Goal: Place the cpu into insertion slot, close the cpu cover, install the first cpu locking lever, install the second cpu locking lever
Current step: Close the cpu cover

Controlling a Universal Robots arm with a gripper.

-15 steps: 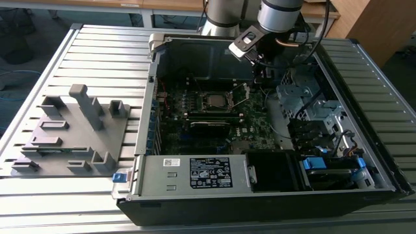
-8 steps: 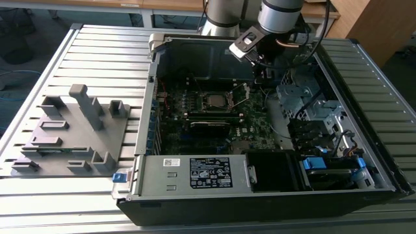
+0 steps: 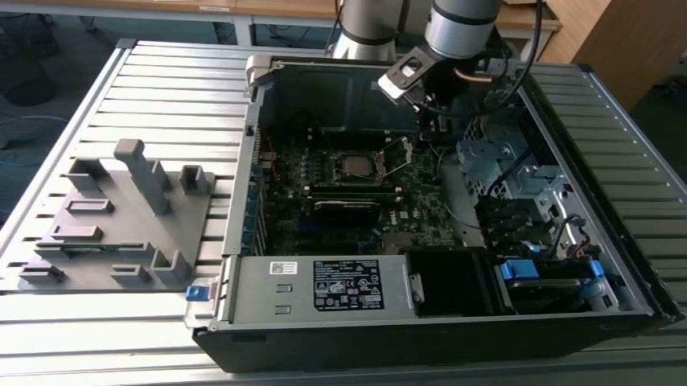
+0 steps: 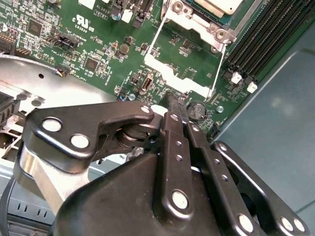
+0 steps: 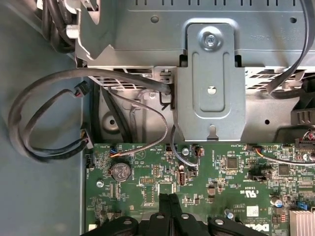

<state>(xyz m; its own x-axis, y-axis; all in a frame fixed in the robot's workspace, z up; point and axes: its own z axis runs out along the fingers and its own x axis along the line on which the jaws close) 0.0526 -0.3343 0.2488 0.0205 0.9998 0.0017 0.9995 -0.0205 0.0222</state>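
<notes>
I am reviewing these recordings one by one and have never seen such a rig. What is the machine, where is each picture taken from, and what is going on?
The machine is a single robot arm reaching down into an open computer case, which lies on a slatted metal table. The exterior view looks on from outside. Both wrist views come from cameras riding on the arm, looking past its pincer at the green motherboard. A grey fixture lies beside the case, toward the exterior view's left. The cpu appears to sit in the insertion slot, and the cpu cover is swung open. The pincer is shut, holds nothing visible, and its tip is close to the cover's near edge.
</notes>
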